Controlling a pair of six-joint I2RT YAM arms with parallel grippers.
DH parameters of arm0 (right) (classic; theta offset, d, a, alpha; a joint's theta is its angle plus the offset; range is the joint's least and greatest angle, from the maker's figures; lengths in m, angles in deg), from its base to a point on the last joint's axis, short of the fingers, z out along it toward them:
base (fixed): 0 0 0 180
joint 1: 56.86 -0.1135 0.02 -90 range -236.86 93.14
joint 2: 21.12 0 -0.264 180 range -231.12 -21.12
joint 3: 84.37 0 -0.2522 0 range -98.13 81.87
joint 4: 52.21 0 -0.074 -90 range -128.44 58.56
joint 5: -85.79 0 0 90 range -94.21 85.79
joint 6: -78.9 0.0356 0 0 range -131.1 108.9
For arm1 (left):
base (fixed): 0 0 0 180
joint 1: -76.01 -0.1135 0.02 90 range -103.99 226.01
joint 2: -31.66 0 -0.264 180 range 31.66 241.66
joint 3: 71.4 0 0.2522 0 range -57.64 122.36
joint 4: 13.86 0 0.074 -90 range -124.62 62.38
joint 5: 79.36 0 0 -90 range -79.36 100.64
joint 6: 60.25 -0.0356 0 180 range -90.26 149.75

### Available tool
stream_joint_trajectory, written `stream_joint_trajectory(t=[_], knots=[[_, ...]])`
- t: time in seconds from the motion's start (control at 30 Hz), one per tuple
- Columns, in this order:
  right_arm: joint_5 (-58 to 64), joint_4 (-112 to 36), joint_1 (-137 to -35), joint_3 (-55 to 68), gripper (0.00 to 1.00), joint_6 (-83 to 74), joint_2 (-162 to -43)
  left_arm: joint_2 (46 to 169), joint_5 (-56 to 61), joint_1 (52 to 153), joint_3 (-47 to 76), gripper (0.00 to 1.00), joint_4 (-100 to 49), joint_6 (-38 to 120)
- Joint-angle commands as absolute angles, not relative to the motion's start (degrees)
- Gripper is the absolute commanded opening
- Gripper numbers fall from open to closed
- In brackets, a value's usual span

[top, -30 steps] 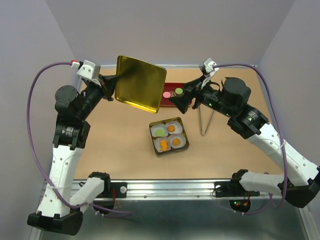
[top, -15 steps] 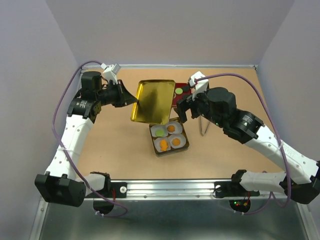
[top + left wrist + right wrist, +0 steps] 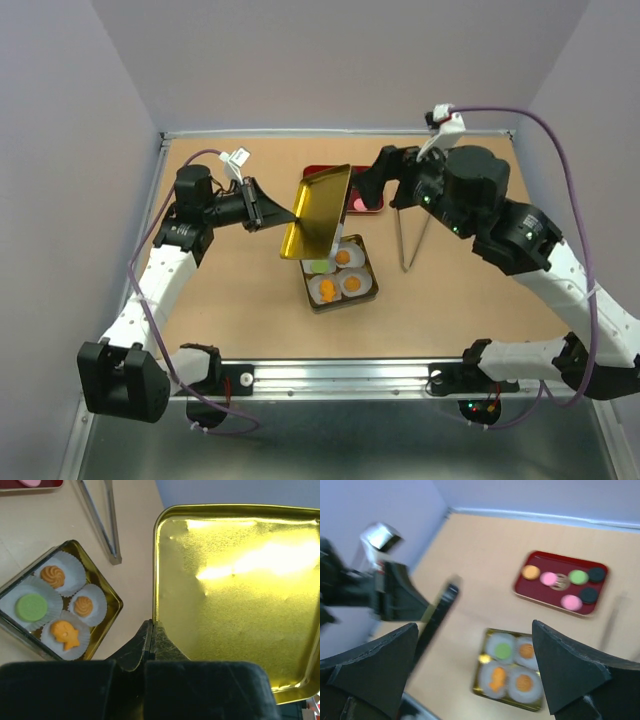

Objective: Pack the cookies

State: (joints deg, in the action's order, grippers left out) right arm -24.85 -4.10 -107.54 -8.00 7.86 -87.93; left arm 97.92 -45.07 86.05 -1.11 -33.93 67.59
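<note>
Obstacle: gold lid, tilted on edge, overhangs the tin's far-left corner and blocks that side. Tongs lie on the table right of the tin. Near cookies are open from above.

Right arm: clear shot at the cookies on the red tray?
Probably yes. Right gripper is open, facing the red tray, cookies uncovered; the gold lid in the left gripper hangs over the tin, off that path.
</note>
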Motion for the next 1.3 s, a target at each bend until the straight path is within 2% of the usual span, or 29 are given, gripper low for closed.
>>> stream_joint_trajectory(t=[0.0,0.2,0.3,0.37,0.43,0.47,0.57,0.6,0.63,0.67,0.7,0.77,0.93,1.07,1.27], knots=[[-18.29,-0.74,-107.84,-22.09,1.00,26.14,-90.02,93.28,-48.79,86.20,-4.54,0.00,-20.25,74.13],[-14.42,2.07,-107.84,-32.21,1.00,45.22,-92.05,89.06,-32.19,86.29,-5.34,0.00,-17.88,68.34],[-5.38,2.51,-107.32,-28.37,1.00,58.54,-93.89,86.52,-24.19,86.55,-6.83,0.00,-12.71,65.27],[6.74,0.51,-106.61,-24.94,1.00,63.15,-96.52,84.32,-16.64,86.64,-8.41,0.00,-8.48,62.98],[12.29,-6.76,-106.61,-19.59,1.00,66.32,-96.01,79.66,-9.44,87.25,-13.22,0.00,-0.58,60.08],[14.32,-16.20,-106.61,-12.25,1.00,70.16,-93.48,76.08,-1.83,87.35,-15.69,0.00,3.19,57.02],[16.44,-34.58,-104.77,-0.63,1.00,80.89,-89.77,70.44,10.06,87.43,-28.77,0.00,25.65,51.57],[16.97,-38.67,-104.59,2.56,1.00,84.14,-88.89,68.16,13.85,87.43,-34.99,0.00,39.39,50.41],[17.93,-44.71,-104.41,5.63,1.00,92.27,-88.71,67.96,16.15,87.43,-36.44,0.00,44.05,48.83],[18.64,-50.69,-104.33,8.62,1.00,96.52,-89.06,68.04,17.65,87.43,-36.72,0.00,46.62,47.16],[18.99,-64.58,-104.41,15.00,1.00,100.48,-90.45,68.74,17.06,87.43,-36.11,0.00,49.34,43.32],[19.00,-77.83,-104.41,17.34,1.00,107.95,-92.48,70.67,14.34,87.43,-34.97,0.00,51.64,41.01],[19.36,-84.04,-104.41,5.85,1.00,109.74,-100.57,74.02,11.69,87.43,-33.56,0.00,61.22,34.06],[13.65,-87.84,-104.33,4.61,1.00,111.94,-102.06,75.34,9.33,87.43,-32.24,0.00,65.10,32.91],[11.89,-93.09,-104.41,4.78,1.00,116.07,-105.67,74.82,8.62,87.35,-31.63,0.00,67.92,30.63]])
